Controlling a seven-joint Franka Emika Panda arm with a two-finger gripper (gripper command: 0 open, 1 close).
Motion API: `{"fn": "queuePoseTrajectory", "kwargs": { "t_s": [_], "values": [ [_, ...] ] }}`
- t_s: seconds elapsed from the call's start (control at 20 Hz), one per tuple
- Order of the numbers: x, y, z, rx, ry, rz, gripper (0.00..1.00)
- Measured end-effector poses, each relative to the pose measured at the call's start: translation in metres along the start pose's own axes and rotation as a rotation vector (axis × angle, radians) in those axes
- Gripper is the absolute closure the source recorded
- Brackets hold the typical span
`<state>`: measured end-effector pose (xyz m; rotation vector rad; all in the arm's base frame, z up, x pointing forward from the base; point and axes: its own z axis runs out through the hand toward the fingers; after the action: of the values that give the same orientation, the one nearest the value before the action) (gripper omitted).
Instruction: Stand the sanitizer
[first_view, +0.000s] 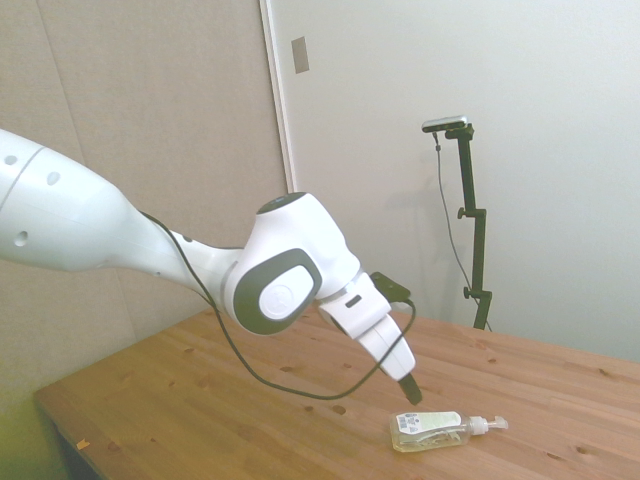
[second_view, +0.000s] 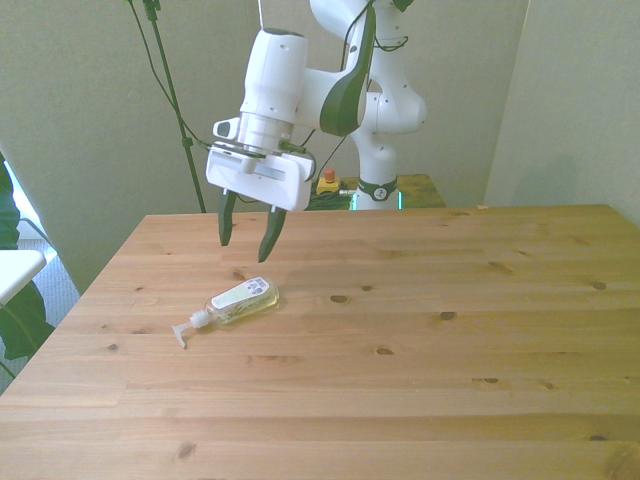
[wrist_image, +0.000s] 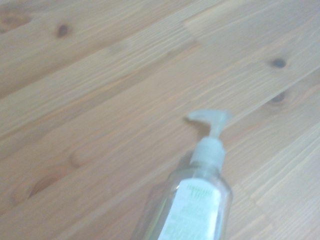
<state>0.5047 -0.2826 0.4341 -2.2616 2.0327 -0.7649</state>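
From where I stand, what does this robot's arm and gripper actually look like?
The arm is glossy white with rounded segments and dark grey joint caps. A thin black cable droops beneath it. The gripper has a boxy white body and two slim dark fingers.

1. Looks like a robotics lab setup: a white robot arm (second_view: 330, 95) mounted behind the wooden table (second_view: 450, 340).
2. Plain partition-style walls (first_view: 150, 120) behind the table, a red emergency-stop button (second_view: 328, 178) just beside the arm's base.

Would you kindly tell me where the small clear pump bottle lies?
The clear plastic sanitizer bottle lies on its side on the wooden table, toward the front view's left, just below the open gripper.
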Motion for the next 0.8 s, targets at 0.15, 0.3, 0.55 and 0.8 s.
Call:
{"fn": "queuePoseTrajectory", "kwargs": {
  "t_s": [0.15, 0.3, 0.55, 0.8],
  "values": [
    [0.019, -0.011, 0.024, -0.016, 0.035, 0.051, 0.00],
    [0.030, -0.027, 0.055, -0.036, 0.061, 0.077, 0.00],
    [0.045, -0.040, 0.087, -0.054, 0.088, 0.104, 0.00],
    [0.050, -0.041, 0.113, -0.076, 0.086, 0.127, 0.00]
  ]
}}
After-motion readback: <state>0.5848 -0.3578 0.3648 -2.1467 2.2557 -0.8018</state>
